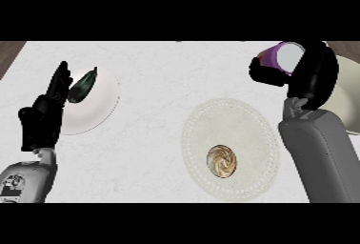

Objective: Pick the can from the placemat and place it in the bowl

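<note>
Can-carrying is my right hand's job at this moment, so I start at the far left and work across. My left hand [44, 116] stands near the left edge, fingers straight and pointing up, holding nothing; it is resting. Just beside it sits a white plate [98, 102] with a dark green vegetable [83, 86] lying tilted on it.

Toward the middle lies the round placemat [228, 124], and on it only a small swirled brown pastry [221, 161], near its lower part. No can stands on the mat.

At the far right my right hand [309, 71] is curled round the can [285, 55], which is purple with a pale end. Its long axis is tipped over, the pale end facing up and toward me, not upright. The can is up off the mat, up and to the right of it.

The bowl [346, 93] shows as a cream curve at the right edge, mostly hidden behind my right wrist. I judge the can sits just left of the bowl's upper part, so the coming move is a short shift rightward.
</note>
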Robot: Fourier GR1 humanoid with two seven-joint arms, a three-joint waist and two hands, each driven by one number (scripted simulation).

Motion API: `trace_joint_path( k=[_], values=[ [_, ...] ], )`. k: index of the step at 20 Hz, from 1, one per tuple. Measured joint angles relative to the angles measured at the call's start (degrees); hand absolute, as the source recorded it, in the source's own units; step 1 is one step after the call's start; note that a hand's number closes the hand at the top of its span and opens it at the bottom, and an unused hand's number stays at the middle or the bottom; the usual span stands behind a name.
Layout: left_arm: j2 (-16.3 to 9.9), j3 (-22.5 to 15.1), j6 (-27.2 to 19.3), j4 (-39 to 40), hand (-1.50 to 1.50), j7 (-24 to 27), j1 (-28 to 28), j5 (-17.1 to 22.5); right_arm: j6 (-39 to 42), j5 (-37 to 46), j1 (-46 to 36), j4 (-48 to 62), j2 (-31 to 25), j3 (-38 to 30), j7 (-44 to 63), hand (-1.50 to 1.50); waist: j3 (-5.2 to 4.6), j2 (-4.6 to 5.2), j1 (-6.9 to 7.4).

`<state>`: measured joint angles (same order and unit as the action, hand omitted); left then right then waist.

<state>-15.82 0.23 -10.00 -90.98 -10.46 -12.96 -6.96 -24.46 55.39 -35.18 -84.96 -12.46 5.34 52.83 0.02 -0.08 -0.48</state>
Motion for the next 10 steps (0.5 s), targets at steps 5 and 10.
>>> trace_joint_path(
  k=[5, 10],
  values=[
    [0.5, 0.4, 0.4, 0.6, 0.0, 0.7, -0.2, 0.0, -3.7, -2.4, 3.9, 3.9, -5.3, -5.7, -7.8, 1.5, 0.01, 0.13, 0.3],
    [1.1, 0.3, 0.4, 1.0, 0.0, 0.2, -1.3, -0.6, -4.7, -2.4, 5.0, 11.6, -11.3, -9.8, -13.6, 1.5, 0.02, 0.25, 0.65]
  ],
)
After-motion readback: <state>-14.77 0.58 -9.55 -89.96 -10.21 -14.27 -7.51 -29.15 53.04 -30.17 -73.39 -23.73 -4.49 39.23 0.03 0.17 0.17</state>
